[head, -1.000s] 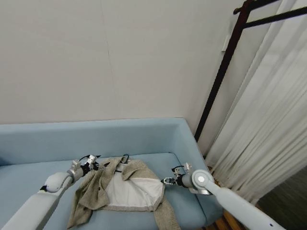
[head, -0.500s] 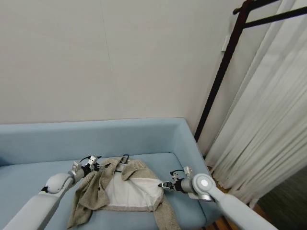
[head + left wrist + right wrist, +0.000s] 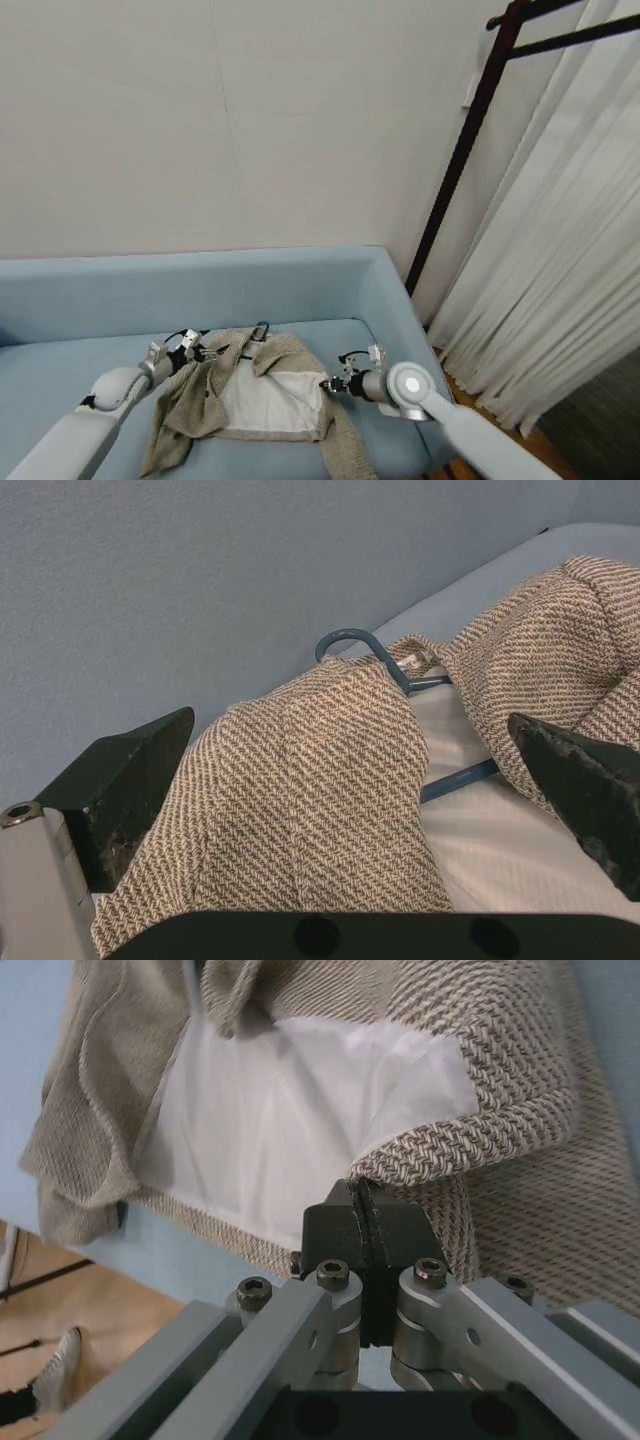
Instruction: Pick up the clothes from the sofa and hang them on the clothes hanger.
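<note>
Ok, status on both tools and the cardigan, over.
Right tool shut on cardigan front edge. Left tool open, astride the shoulder beside the hanger hook. Cardigan lying on sofa, not yet lifted. Nothing in the way.

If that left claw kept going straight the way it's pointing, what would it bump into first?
The left gripper, open, would likely meet the knit cardigan bunched between its fingers first; the blue hanger hook and sofa back lie beyond.

Brown-and-cream knitted cardigan (image 3: 320,810) fills the centre of the frame, draped over a blue hanger (image 3: 355,640) whose hook shows above it. The left gripper (image 3: 350,720) has dark fingers (image 3: 125,785) spread wide at both lower corners. A blue sofa (image 3: 200,570) lies behind.
</note>
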Controlling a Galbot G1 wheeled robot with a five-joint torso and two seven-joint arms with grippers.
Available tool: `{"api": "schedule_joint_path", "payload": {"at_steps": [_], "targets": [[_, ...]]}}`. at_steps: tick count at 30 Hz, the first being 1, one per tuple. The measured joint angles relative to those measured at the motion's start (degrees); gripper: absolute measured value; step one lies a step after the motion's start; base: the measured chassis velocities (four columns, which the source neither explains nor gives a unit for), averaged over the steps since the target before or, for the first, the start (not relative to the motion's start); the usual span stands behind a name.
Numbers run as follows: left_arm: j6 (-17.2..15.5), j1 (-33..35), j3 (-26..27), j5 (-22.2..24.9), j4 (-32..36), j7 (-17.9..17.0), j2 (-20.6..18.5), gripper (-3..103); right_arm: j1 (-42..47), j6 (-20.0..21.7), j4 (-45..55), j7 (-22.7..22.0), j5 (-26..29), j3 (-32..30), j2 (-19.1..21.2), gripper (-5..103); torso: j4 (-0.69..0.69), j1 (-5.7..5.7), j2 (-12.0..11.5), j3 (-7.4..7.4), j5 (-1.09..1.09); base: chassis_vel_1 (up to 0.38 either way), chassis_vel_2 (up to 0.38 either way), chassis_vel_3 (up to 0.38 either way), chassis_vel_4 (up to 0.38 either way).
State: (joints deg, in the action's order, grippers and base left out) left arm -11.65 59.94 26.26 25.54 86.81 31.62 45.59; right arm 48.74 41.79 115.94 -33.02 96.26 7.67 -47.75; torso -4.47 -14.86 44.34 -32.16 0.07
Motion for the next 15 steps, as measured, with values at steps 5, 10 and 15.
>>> {"api": "schedule_joint_path", "payload": {"at_steps": [5, 10, 15], "targets": [[0.00, 0.18, -0.08, -0.19, 0.33, 0.02, 0.24, 100, 0.67, 0.00, 2.12, 2.84, -6.36, 4.25, -1.06, 0, -0.01, 0.00, 0.00, 0.00, 0.00, 0.000, 0.000, 0.000, 0.000], [-0.02, 0.91, -0.14, -0.54, 1.12, 0.02, 0.57, 100, 0.75, -0.07, 2.23, 4.73, -11.52, 9.00, -3.65, 0, 0.01, 0.00, 0.00, -0.01, 0.00, 0.000, 0.000, 0.000, 0.000], [-0.05, 2.35, 0.42, -1.26, 2.34, 0.07, 0.66, 100, 0.71, -0.82, 1.43, 7.23, -19.14, 15.19, -6.07, 0, 0.01, 0.00, 0.00, 0.00, 0.01, 0.000, 0.000, 0.000, 0.000]]}}
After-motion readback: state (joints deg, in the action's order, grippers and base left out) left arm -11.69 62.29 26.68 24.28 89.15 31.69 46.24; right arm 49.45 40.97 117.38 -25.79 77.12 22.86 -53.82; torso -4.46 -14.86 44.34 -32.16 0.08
